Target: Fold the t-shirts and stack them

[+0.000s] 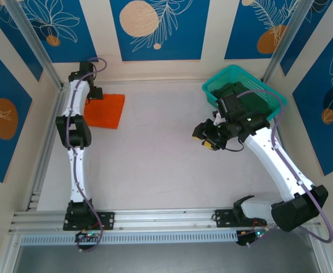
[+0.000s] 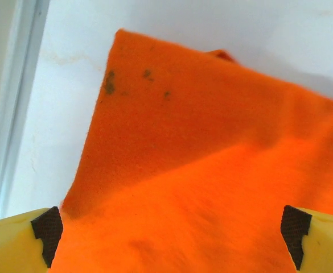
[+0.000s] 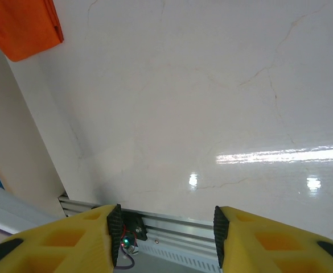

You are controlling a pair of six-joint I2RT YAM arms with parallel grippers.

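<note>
The orange t-shirt (image 1: pixel 106 110) lies folded into a small rectangle at the far left of the table. My left gripper (image 1: pixel 94 94) sits at its back left edge, and the left wrist view has the orange cloth (image 2: pixel 212 170) spread between the wide-apart yellow fingers (image 2: pixel 18 242); the gripper (image 2: pixel 172 239) is open. The dark green t-shirt (image 1: pixel 251 102) lies in the teal basket (image 1: pixel 220 79) at the far right. My right gripper (image 1: pixel 206 136) hangs open over bare table left of the basket, nothing between its fingers (image 3: pixel 69 239). A corner of the orange shirt (image 3: pixel 24 25) appears top left there.
Aluminium rails (image 1: pixel 155 219) run along the near edge, and a frame post (image 1: pixel 41 165) lines the left side. The white tabletop (image 1: pixel 155 159) stretches between the two arms.
</note>
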